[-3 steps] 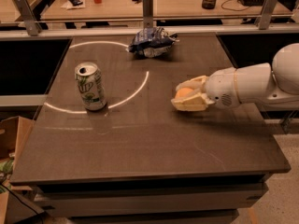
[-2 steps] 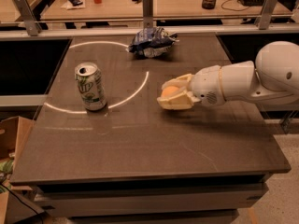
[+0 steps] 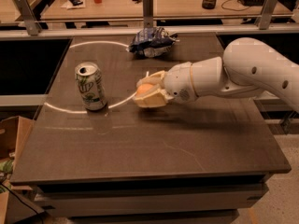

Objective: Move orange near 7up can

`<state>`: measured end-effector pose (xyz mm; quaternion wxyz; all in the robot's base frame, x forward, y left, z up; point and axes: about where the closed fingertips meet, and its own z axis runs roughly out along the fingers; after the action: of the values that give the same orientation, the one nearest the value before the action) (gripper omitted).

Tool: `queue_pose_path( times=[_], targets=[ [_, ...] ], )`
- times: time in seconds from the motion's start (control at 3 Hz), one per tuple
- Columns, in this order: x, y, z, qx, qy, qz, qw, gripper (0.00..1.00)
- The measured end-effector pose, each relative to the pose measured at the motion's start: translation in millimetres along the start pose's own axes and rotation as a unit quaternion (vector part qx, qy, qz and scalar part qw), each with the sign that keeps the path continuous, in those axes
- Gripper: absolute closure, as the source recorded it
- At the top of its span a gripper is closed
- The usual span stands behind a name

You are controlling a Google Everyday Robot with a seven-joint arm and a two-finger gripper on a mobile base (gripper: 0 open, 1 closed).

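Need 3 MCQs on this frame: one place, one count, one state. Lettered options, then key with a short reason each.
1. The snack bag lies: A) at the front edge B) at the far edge of the table, beyond the gripper C) on the floor.
2. Cans on the table: A) three B) two C) one.
3. The gripper is: A) shut on the orange, right of the 7up can B) open above the can C) open at the front edge.
Key: 1 B, the bag sits by the back rail; 2 C, only the 7up can stands there; 3 A, the orange sits in its grip mid-table.
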<state>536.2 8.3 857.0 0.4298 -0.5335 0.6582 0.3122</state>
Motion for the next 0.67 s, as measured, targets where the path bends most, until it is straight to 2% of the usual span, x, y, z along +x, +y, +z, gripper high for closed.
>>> queue_pose_path(
  times=[0.67],
  targets=[
    [-11,18,50,-0.024,-0.003,-0.015,0.9996,1.00]
  ],
)
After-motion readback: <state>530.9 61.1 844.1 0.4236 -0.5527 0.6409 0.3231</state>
